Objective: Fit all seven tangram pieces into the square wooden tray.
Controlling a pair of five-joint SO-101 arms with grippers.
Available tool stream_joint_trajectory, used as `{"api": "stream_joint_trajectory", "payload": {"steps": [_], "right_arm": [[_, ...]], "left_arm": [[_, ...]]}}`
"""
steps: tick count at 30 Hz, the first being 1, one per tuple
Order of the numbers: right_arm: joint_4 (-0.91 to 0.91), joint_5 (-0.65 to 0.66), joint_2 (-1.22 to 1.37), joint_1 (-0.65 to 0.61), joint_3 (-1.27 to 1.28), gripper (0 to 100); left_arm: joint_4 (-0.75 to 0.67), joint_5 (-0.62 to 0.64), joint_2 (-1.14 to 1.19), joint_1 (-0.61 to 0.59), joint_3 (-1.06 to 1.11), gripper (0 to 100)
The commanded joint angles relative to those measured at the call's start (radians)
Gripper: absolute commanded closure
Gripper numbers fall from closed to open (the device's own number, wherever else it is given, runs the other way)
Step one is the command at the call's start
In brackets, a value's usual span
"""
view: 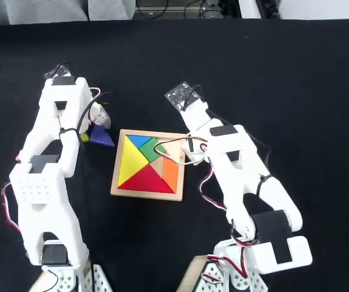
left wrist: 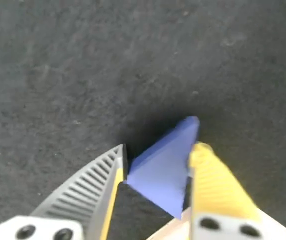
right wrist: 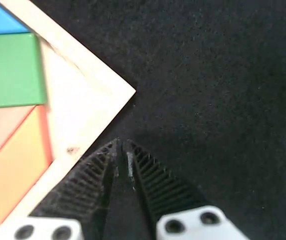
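As left claw (left wrist: 160, 150) clamps triangle (left wrist: 162, 172), tray (view: 147, 196) near

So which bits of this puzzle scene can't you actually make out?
High view: the right arm covers part of the wooden tray, so its pieces cannot be counted.
Right wrist view: the picture's edge cuts off most of the tray.
Left wrist view: the blue triangle is partly behind the left pincer, so whether it touches the table is unclear.
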Motion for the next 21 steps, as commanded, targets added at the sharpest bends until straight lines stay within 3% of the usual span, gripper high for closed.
{"api": "stream_joint_trajectory", "payload": {"steps": [1, 11, 17, 21], "right_arm": [[-0.017, 0.0, -0.05, 0.008, -0.002, 98.7], [-0.017, 0.0, -0.05, 0.008, -0.002, 98.7], [-0.017, 0.0, -0.05, 0.008, -0.001, 98.7], [-0.015, 0.0, -0.05, 0.008, -0.001, 98.7]], "left_arm": [[0.014, -0.009, -0.003, 0.005, -0.021, 87], [0.081, -0.012, -0.005, 0.005, -0.061, 86], [0.229, 0.051, -0.015, -0.002, -0.143, 69], [0.279, 0.097, -0.015, 0.007, -0.147, 69]]}}
